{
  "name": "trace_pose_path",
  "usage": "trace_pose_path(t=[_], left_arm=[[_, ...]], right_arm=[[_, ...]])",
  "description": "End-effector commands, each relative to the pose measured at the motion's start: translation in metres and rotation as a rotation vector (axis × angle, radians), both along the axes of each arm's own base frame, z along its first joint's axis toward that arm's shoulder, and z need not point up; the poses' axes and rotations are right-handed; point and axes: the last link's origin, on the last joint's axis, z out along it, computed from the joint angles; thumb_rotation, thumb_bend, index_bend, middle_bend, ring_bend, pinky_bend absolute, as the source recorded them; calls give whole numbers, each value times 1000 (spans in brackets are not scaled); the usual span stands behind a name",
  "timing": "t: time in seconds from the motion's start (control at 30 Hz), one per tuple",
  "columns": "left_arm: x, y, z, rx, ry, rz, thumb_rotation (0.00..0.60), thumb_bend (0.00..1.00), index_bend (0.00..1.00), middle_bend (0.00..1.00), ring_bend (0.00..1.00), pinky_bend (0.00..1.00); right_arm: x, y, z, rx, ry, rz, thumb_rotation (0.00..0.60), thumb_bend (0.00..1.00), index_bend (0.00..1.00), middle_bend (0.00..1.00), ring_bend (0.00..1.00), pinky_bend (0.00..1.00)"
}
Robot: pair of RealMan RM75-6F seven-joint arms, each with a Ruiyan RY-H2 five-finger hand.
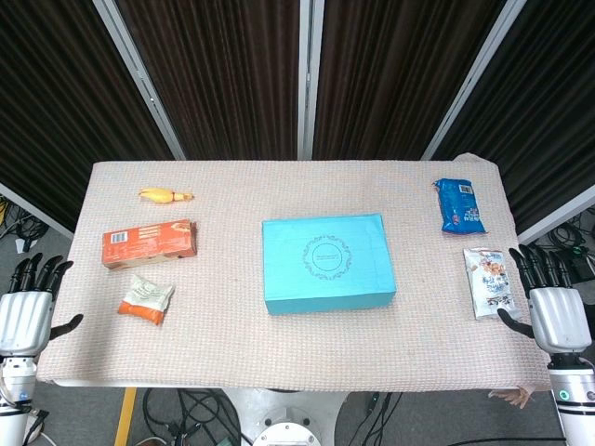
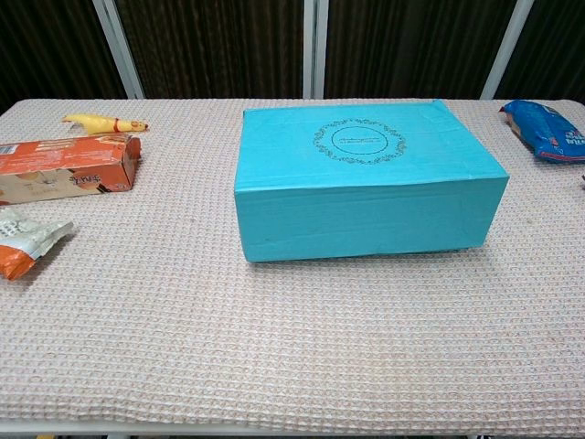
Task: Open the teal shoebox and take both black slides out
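The teal shoebox looks like matt cardboard with smooth faces and a fine printed ring on the lid, sitting mid-tabletop on a rough, waffle-weave cloth in a pale beige. Over by the left edge the orange carton is printed card, and the blue packet and white packet near the right edge are shiny crinkly plastic film. Both hands, left hand and right hand, have silvery metal-look backs with black plastic-looking fingers.

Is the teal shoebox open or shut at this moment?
Shut. The teal shoebox has its lid flat and flush on top in both views, no gap and no slides visible; neither hand touches it.
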Motion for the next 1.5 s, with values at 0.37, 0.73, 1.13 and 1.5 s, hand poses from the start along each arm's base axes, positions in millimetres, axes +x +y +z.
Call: trace_pose_path(t=[0.37,0.73,1.13,1.5], left_arm=[[-2,-9,-6,-38,-13,63,600,0,177,139,37,100],[0,-11,-7,-37,-18,45,600,0,186,139,37,100],[-2,-16,-3,-35,-24,48,600,0,186,139,37,101],[-7,-17,-3,-40,-31,53,600,0,186,139,37,106]], right_arm=[[2,-5,-1,47,-15,13,600,69,0,64,0,58],[11,-46,-19,159,4,69,600,69,0,62,0,58],[52,-126,-95,324,61,199,600,69,0,45,0,27],[101,-126,-149,403,34,377,600,65,0,41,0,12]])
